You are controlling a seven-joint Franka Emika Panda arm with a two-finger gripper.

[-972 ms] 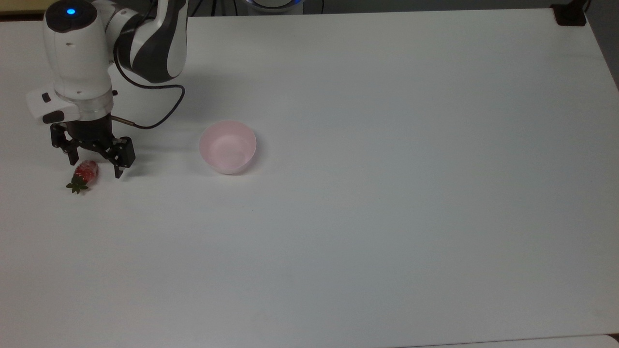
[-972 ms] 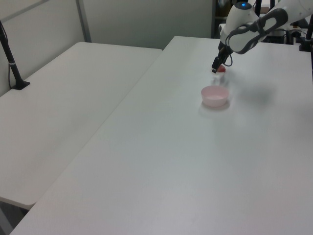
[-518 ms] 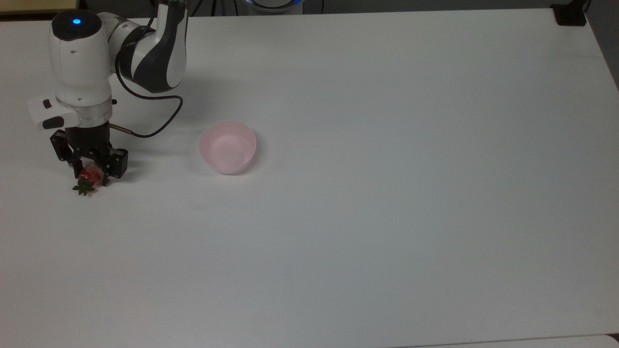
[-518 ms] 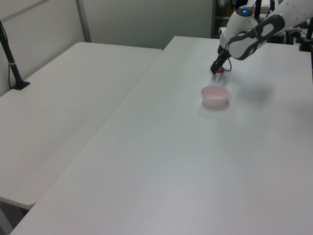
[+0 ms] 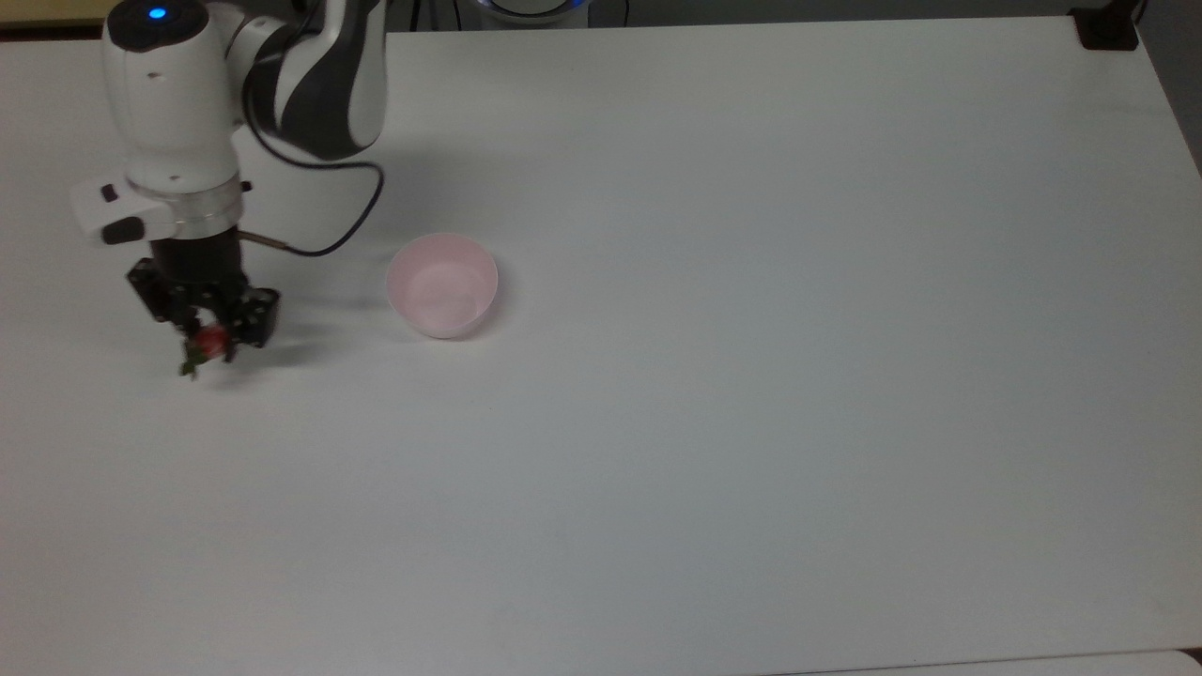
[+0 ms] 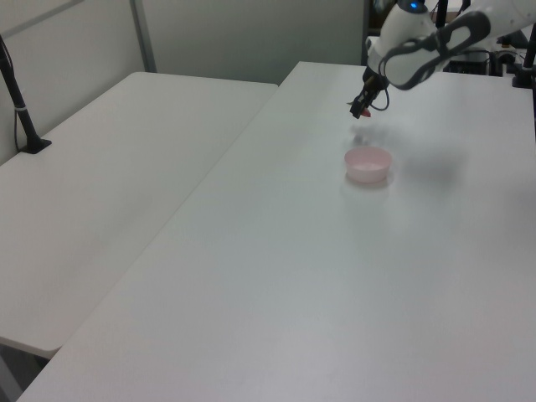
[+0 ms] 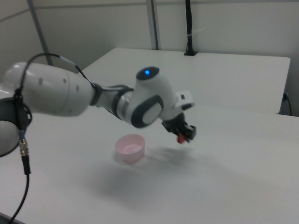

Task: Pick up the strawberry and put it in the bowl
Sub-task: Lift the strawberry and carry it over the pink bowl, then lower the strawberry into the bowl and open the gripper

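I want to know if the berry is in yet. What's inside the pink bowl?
Nothing: the bowl shows only its smooth pink inside. The strawberry is held in the gripper, above the table, to the top view's left of the bowl.

Looks like a robotics lab: a bare white counter (image 5: 751, 376), a second one (image 6: 109, 184) alongside, grey partition walls (image 7: 224, 23), black camera poles (image 6: 18, 105).

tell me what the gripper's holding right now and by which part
The gripper holds the strawberry by its red body, with the green cap sticking out below the fingers in the top view.
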